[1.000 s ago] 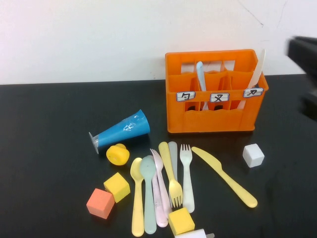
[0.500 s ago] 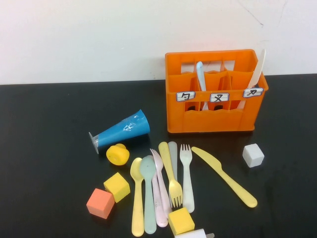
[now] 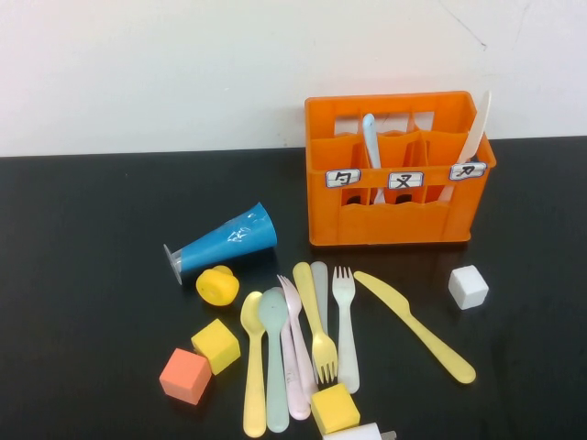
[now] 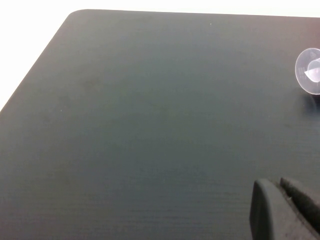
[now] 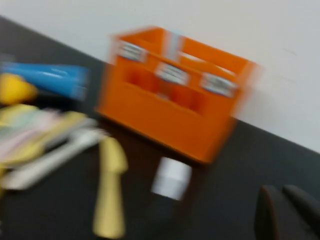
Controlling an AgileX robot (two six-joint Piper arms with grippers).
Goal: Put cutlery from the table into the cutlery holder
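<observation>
The orange cutlery holder (image 3: 394,220) stands at the back of the black table (image 3: 83,275), with a light blue piece (image 3: 371,137) and a white piece (image 3: 477,128) upright inside. In front lie a yellow spoon (image 3: 254,367), grey-green spoon (image 3: 275,357), pink fork (image 3: 295,348), yellow fork (image 3: 316,330), white fork (image 3: 346,330) and yellow knife (image 3: 417,327). Neither arm shows in the high view. My left gripper (image 4: 277,184) hangs shut over bare table (image 4: 150,125). My right gripper (image 5: 280,192) is shut, off to the side of the holder (image 5: 175,95) and the yellow knife (image 5: 110,190).
A blue cone (image 3: 225,240) lies on its side left of the holder, with a yellow round piece (image 3: 217,285) beside it. Two yellow cubes (image 3: 216,345) (image 3: 335,408), an orange cube (image 3: 185,375) and a white cube (image 3: 469,286) sit among the cutlery.
The right arm, seen at the right edge of the high view a second ago, has drawn out of that view. Nothing on the table has moved.
</observation>
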